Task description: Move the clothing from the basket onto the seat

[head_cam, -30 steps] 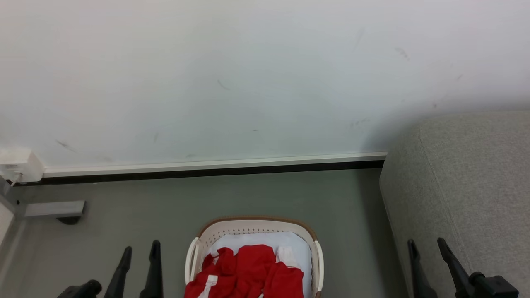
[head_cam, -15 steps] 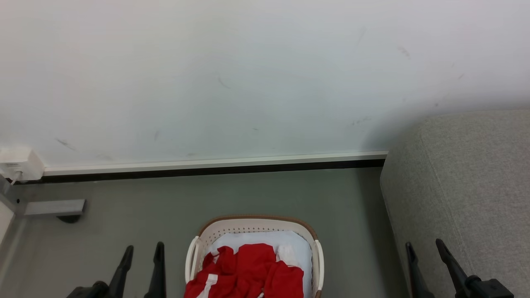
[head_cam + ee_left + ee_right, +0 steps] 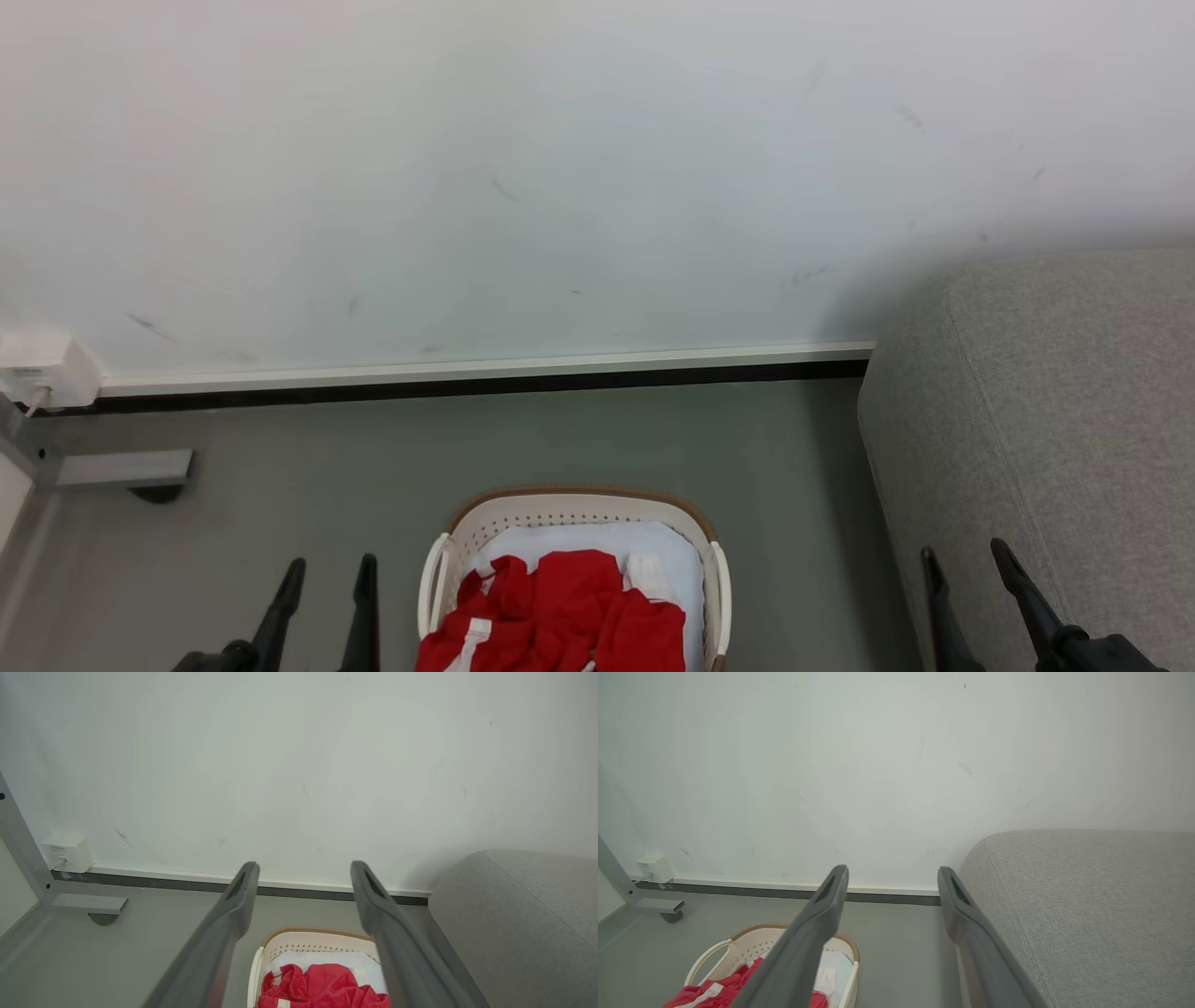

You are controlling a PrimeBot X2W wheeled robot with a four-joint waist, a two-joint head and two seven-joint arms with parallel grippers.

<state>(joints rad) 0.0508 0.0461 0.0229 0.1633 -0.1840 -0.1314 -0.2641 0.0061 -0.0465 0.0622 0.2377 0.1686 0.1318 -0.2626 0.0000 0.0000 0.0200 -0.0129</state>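
Centrally, at six o'clock: clothing (image 3: pixel 560 611) heaped in basket (image 3: pixel 579 497), probably light, limp (best pinched at a raised fold). Flanking: left gripper (image 3: pixel 333 563), right gripper (image 3: pixel 963 549), spread wide, empty; seat (image 3: pixel 1074 420) at three o'clock.

The clothing (image 3: pixel 560 607) is lying in the basket (image 3: pixel 579 502) before me; the seat (image 3: pixel 1055 420) is standing to its right.

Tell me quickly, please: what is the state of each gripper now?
The left gripper is open, holding nothing.
The right gripper is open, holding nothing.
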